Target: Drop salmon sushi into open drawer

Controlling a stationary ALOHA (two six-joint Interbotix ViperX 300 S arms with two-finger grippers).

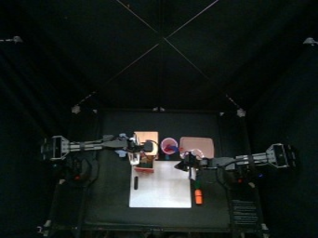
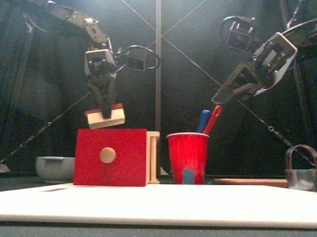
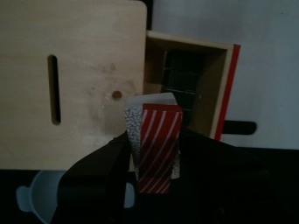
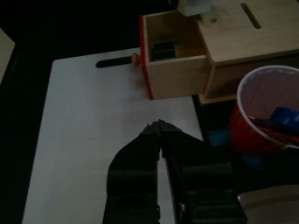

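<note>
My left gripper (image 3: 156,163) is shut on the salmon sushi (image 3: 158,136), a piece striped orange-red and white over white rice. In the front view the sushi (image 2: 107,117) hangs just above the tan wooden box (image 2: 151,155), held by the left gripper (image 2: 102,100). The drawer (image 3: 187,42) is pulled out, with a dark inside and a red front (image 2: 109,157). In the left wrist view the sushi is over the edge where box and drawer meet. My right gripper (image 4: 156,131) is shut and empty over the white board (image 4: 87,131), beside the drawer (image 4: 173,73).
A red cup (image 2: 188,157) holding blue and red pens stands right of the box. A pinkish tray (image 1: 196,144) lies to the right of it. A grey bowl (image 2: 54,168) is at the left. A small orange thing (image 1: 196,196) lies just right of the white board (image 1: 162,189).
</note>
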